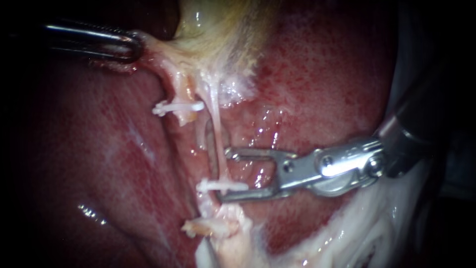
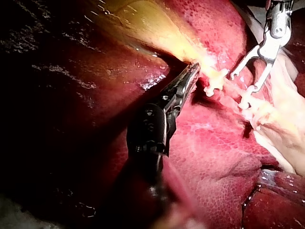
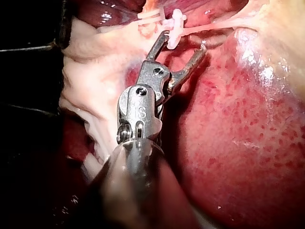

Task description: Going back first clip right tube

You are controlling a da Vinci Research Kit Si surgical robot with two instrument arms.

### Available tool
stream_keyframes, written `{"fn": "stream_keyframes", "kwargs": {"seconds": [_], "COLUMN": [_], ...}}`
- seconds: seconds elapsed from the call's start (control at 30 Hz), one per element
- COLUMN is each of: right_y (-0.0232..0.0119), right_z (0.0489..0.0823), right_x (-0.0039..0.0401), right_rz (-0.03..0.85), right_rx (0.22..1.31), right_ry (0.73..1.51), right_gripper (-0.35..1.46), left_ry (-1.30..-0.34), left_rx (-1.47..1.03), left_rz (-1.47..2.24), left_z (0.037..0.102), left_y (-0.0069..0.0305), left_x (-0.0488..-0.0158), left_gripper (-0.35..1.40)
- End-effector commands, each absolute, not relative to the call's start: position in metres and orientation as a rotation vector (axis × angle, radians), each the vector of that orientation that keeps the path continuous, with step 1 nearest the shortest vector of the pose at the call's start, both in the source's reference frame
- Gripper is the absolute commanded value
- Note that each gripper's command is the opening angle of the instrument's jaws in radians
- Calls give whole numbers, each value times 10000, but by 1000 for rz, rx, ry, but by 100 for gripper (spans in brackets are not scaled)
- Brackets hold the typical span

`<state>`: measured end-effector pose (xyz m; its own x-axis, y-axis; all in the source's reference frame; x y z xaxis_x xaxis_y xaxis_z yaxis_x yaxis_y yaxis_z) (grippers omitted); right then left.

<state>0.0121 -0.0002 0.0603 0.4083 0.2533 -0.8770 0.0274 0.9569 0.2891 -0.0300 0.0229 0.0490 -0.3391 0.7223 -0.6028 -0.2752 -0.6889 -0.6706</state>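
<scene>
Item: right instrument (image 1: 225, 173), entering the endoscope view from three o'clock, shaft lying nearly level and its two slender jaws pointing toward nine o'clock. The jaws are standing apart, released and carrying nothing. The right tube (image 1: 217, 144) is crossing the gap at their tips, and the lower jaw is lying just beside the white clip (image 1: 223, 186). That clip is sitting across the right tube near six o'clock of centre, appearing closed around it. Item: left instrument (image 1: 136, 44), reaching in from ten o'clock, jaws clenching the pale edge of the gallbladder (image 1: 223, 30). By judgement it is drawing that edge toward ten o'clock so the tubes are stretching taut, clear of the liver (image 1: 322, 84). A second clip (image 1: 178, 106) is sitting on the neighbouring tube, at eleven o'clock of the first. Move judged due: backing the open jaws straight toward three o'clock without snagging clip or tube.
</scene>
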Motion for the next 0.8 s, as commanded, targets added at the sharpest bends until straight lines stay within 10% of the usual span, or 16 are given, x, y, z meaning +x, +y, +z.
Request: {"fn": "stream_keyframes", "kwargs": {"seconds": [0.03, 0.8], "right_y": [2, 27], "right_z": [597, 552], "right_x": [114, 49], "right_rz": [126, 23], "right_rx": [273, 299], "right_ry": [1135, 1117], "right_gripper": [50, 50], "left_ry": [-614, -624], "left_rx": [-1260, -1227], "left_rz": [2063, 2100], "left_z": [490, 544], "left_y": [228, 205], "left_x": [-300, -330], "left_gripper": [-35, -35]}}
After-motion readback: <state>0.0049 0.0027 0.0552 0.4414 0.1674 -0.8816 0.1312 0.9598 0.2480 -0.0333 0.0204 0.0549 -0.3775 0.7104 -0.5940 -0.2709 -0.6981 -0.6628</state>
